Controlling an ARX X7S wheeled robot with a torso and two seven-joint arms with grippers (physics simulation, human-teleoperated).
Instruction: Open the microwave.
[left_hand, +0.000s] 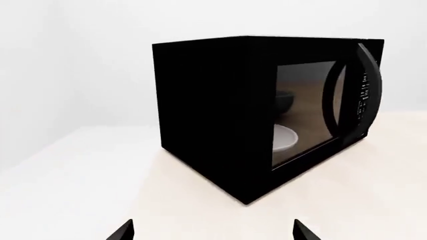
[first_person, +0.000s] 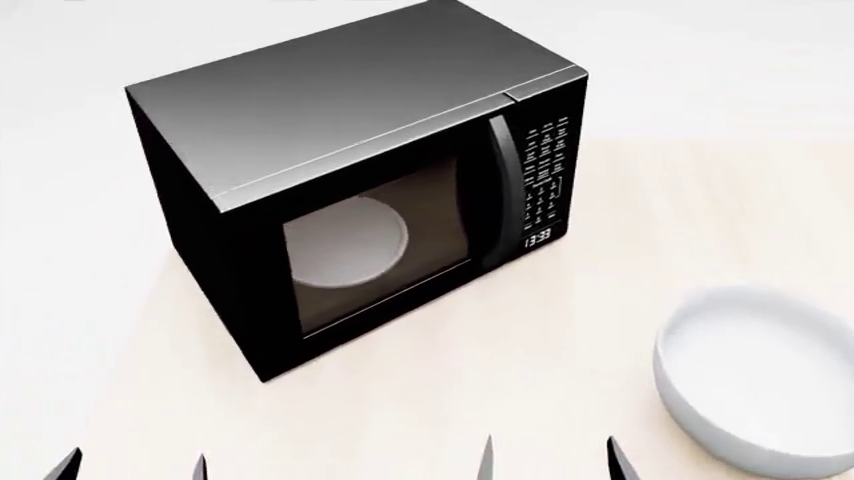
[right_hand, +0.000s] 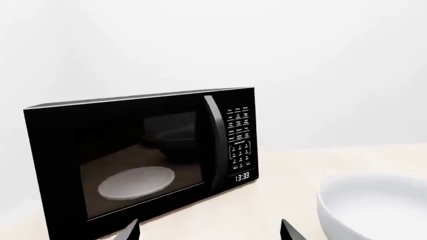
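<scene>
Nearest, only fingertips are showing. Left gripper (first_person: 131, 465): 2 dark tips poking up at the head view's lower edge, standing apart, holding nothing. Right gripper (first_person: 550, 458): same, tips apart, empty, sitting just beside the white bowl (first_person: 761, 375). Both are hanging well short of the microwave, touching nothing.

Bowl is sitting on the worktop (first_person: 534, 380) on the robot's right, round, thick-walled, smooth matte white, looking like ceramic. Worktop is reading as pale cream, flat, no grain visible.

Further back, the microwave (first_person: 360, 180) is sitting toward the left-centre of the worktop, turned at an angle so its front is facing the robot and a bit right. Boxy, glossy black sides, brushed grey top. Door is sitting flush and closed; dark reflective glass window, white round turntable plate (first_person: 344, 240) showing behind it. Curved vertical black handle (first_person: 499, 190) is running along the door's right edge, keypad (first_person: 545, 170) with white lettering beside it, clock display (first_person: 537, 238) below reading 13:33.

Progress: nothing done yet, judging by the shut door. Left: reaching to the handle, gripping it, swinging the door out.
</scene>
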